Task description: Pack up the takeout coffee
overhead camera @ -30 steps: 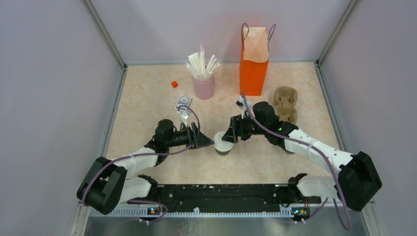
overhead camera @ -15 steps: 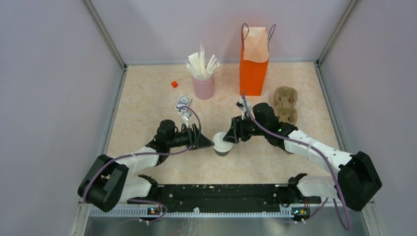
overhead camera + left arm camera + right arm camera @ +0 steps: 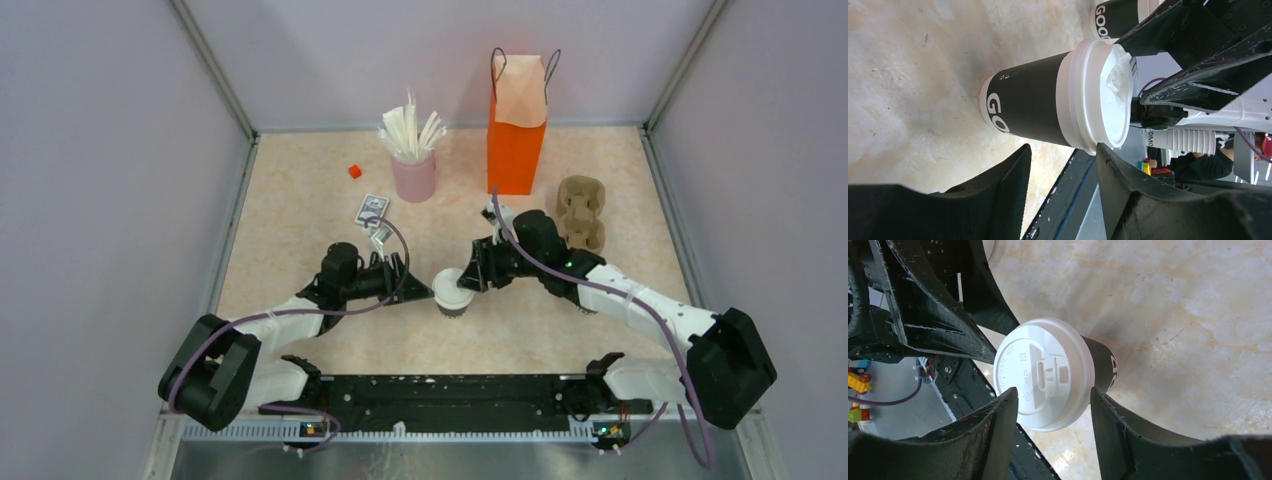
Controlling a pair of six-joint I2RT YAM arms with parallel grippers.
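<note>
Over the last second both arms are hardly moving beside the takeout coffee (image 3: pixel 1038 102), and the jaws of both are narrowing, while the cup itself is staying upright on the same spot of the bench (image 3: pixel 300 200). The left end effector (image 3: pixel 1058 150) is lying turned on its side, with its jaws apart and holding nothing. The cup is standing just ahead of its fingertips, with the base near the lower finger and the white lid (image 3: pixel 1043 372) near the upper one. The right end effector (image 3: pixel 1053 395) is coming from the opposite side. Its two fingers are standing on either side of the lid, and the near edge of the lid is already sitting between the tips. The jaws are not closed, but I cannot tell whether they are already pressing on the cup. For the task, I am judging that the approach is ending and the grasp is beginning, most likely by the right arm. The orange bag (image 3: pixel 515 150) is waiting well beyond the right end effector, so lifting and carrying are still remaining.
</note>
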